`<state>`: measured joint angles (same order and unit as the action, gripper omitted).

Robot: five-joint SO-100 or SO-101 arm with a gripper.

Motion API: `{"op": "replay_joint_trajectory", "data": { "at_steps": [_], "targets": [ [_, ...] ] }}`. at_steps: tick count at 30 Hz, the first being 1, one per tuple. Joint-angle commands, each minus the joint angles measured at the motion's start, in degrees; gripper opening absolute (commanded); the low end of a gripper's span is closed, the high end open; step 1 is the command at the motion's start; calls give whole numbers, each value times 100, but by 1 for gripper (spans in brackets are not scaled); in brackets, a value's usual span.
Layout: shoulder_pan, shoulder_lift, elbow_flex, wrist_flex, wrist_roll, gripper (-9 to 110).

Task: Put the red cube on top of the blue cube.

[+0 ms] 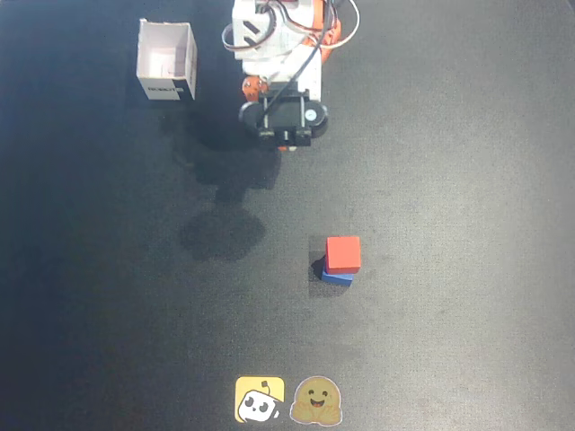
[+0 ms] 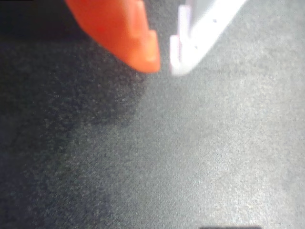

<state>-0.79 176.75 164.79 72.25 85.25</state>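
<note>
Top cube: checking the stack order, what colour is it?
Red, sitting on the blue cube; overhead view shows it best.

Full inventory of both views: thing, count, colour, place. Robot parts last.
red cube: 1, red-orange, right of centre in the overhead view, sitting on the blue cube
blue cube: 1, blue, under the red cube, only its lower edge showing
white box: 1, white, open-topped, upper left in the overhead view
stickers: 2, one yellow, one tan, bottom centre of the mat
mat: 1, dark grey, covers the whole table in both views
arm: 1, white and orange, top centre in the overhead view
claw: 1, one orange finger, one white, nearly closed, holding nothing, over bare mat
</note>
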Motion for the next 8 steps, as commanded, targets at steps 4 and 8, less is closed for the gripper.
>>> {"op": "replay_joint_trajectory", "data": {
  "at_steps": [4, 8],
  "targets": [
    [0, 44, -18, 18, -44, 0],
    [0, 44, -18, 18, -44, 0]
  ]
}}
